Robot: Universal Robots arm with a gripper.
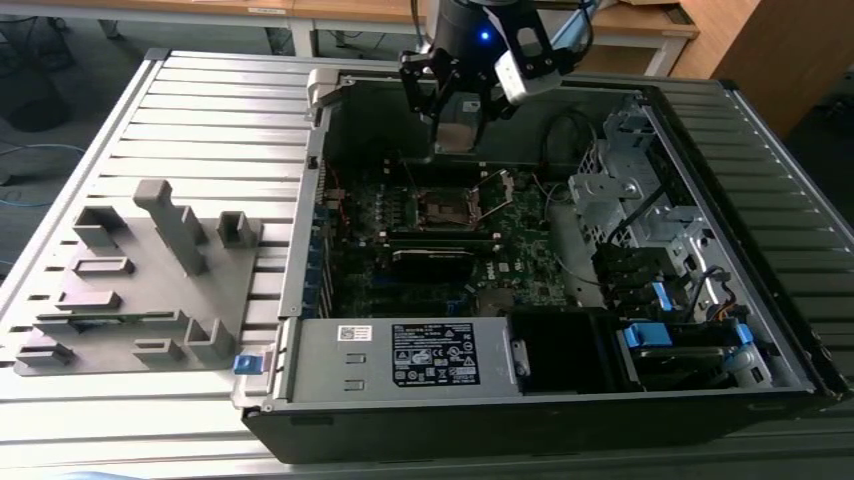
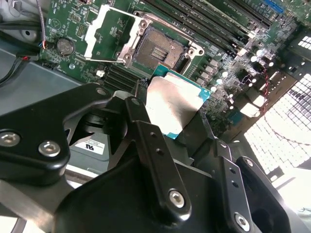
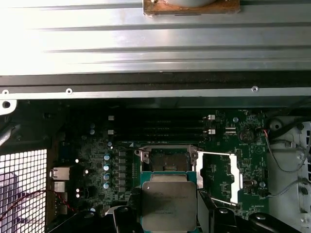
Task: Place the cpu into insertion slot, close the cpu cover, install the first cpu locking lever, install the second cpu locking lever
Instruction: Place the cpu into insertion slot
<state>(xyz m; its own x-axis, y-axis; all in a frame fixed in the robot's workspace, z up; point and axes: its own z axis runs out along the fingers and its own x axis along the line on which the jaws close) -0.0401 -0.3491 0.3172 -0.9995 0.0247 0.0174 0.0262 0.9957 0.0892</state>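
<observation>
**CPU in my grip, over the open socket**

- My gripper (image 2: 171,115) is pinched on the cpu (image 2: 177,99). One dark finger (image 2: 137,104) presses one edge and the other finger presses the opposite edge. The chip sits between them, flat face turned up to the second wrist view.
- In the first wrist view the cpu (image 3: 169,206) hangs just in front of the insertion slot (image 3: 169,162), lined up with it but clear of it, not seated.
- Chip look: small square, dull silver-beige metal lid, thin green-teal board edge showing round the rim.
- The slot is bare, a dark contact field inside a silvery rim.
- The cpu cover (image 2: 108,33) is swung open, lying back beside the slot on the motherboard (image 2: 221,63).
- Exterior view: I hang inside the open computer case (image 1: 400,375), above the board.
</observation>
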